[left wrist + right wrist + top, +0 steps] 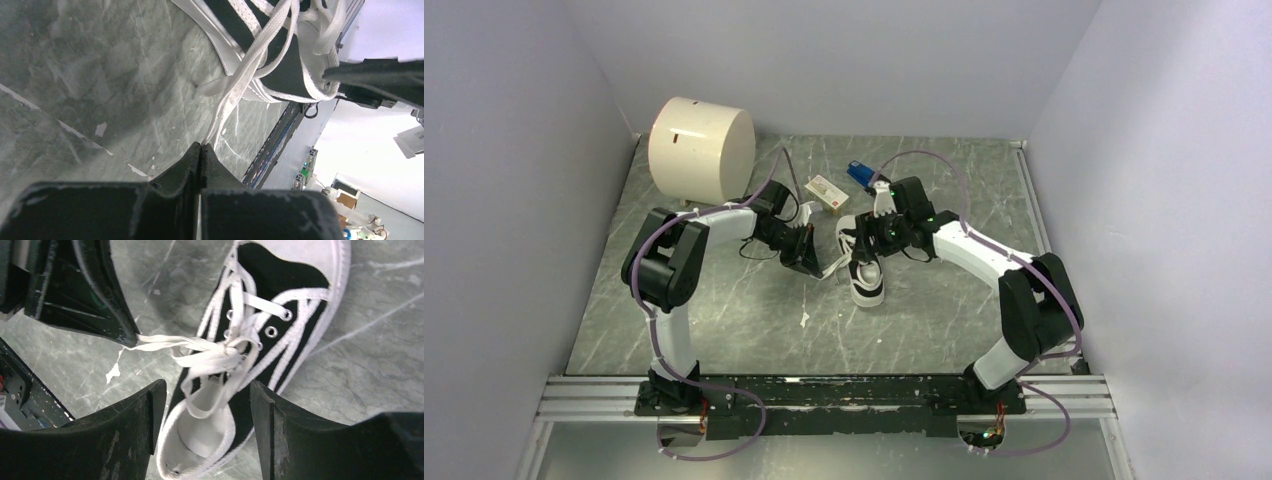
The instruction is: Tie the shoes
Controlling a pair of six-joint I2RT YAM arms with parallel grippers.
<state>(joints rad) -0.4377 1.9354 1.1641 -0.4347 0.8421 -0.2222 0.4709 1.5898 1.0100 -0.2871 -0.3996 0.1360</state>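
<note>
The black-and-white sneaker (pixel 866 275) lies on the grey table between both arms, heel toward the near edge. My left gripper (pixel 809 258) sits just left of it, shut on a white lace (pixel 235 95) that runs taut from its fingertips (pixel 201 146) up to the shoe (pixel 280 55). In the right wrist view the lace (pixel 170 343) stretches from the left gripper's fingers (pixel 85 295) to a loose crossing over the eyelets. My right gripper (pixel 207 390) is open and empty, hovering over the sneaker's heel opening (pixel 210 425), also seen from above (pixel 876 235).
A cream cylinder (pixel 701 148) stands at the back left. A small white-and-tan box (pixel 826 190) and a blue stapler (pixel 860 172) lie behind the shoe. Grey walls close in both sides. A metal rail (pixel 824 395) runs along the near edge.
</note>
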